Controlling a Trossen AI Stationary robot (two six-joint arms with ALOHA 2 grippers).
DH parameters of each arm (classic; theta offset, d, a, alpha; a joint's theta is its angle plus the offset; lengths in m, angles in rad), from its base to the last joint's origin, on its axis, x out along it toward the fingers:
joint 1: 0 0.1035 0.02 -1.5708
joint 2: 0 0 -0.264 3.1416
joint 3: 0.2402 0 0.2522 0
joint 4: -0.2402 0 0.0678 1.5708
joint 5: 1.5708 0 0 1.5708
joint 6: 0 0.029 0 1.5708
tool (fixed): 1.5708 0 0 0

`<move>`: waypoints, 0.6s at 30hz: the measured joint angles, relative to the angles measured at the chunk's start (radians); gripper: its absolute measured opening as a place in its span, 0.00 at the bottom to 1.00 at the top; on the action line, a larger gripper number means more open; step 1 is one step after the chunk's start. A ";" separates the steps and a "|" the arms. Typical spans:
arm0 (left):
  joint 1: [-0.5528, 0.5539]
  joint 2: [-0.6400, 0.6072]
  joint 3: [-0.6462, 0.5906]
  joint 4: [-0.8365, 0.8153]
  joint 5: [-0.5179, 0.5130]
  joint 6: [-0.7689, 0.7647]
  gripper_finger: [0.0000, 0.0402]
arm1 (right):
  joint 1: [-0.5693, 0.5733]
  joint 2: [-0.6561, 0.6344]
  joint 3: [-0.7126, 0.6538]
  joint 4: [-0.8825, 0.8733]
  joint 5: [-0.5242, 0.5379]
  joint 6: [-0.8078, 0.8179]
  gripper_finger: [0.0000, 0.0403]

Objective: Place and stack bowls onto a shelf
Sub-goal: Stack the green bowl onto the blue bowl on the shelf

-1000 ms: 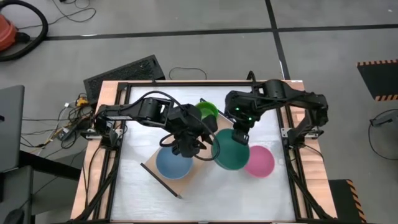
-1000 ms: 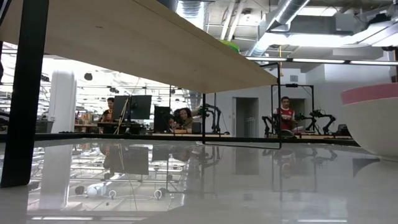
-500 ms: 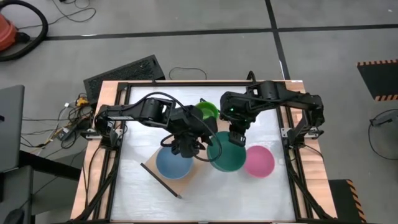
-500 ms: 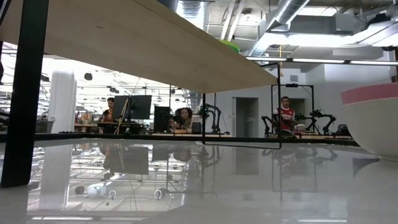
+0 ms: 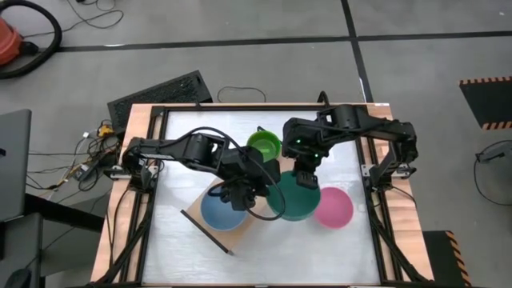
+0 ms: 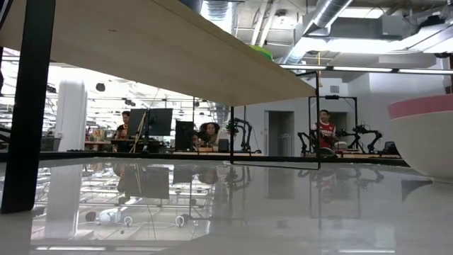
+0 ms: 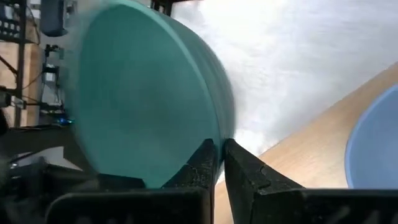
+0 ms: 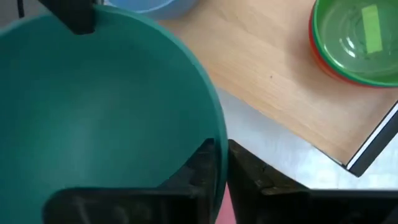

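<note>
A teal bowl (image 5: 290, 200) is between my two grippers, beside the light-wood shelf (image 5: 245, 227). My left gripper (image 5: 254, 194) is shut on its left rim and my right gripper (image 5: 302, 178) is shut on its far rim. A blue bowl (image 5: 222, 211) rests on the shelf board. A lime green bowl (image 8: 354, 37) sits nested in a red bowl (image 8: 323, 61) at the shelf's far end. A pink bowl (image 5: 334, 206) stands on the table to the right. The shelf board (image 6: 177, 49) and the pink bowl (image 6: 425, 134) also show in the low view. My left gripper pinches the teal bowl's rim (image 7: 225, 124), one finger inside the bowl and one outside. It comes from the table's left side. The bowl stands tilted before the fingers. My right gripper pinches the teal bowl's rim (image 8: 219, 134), one finger inside (image 8: 202, 165) and one outside, coming from above. The bowl's hollow faces up. The low view shows no part of it on the table.
A black frame leg (image 6: 28, 106) holds the shelf at its left end; another black frame (image 8: 373, 146) is at its far end. The white table (image 5: 280, 248) lies in front of the bowls. People sit at desks in the room behind.
My right gripper has carried the teal bowl a little toward the table's left edge, toward the shelf. My left gripper has gone a little lower and closed on the teal bowl's left rim.
</note>
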 joint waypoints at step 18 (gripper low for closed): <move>0.003 0.000 0.001 0.015 -0.064 -0.021 0.00 | -0.056 -0.039 0.072 0.087 -0.055 -0.239 0.45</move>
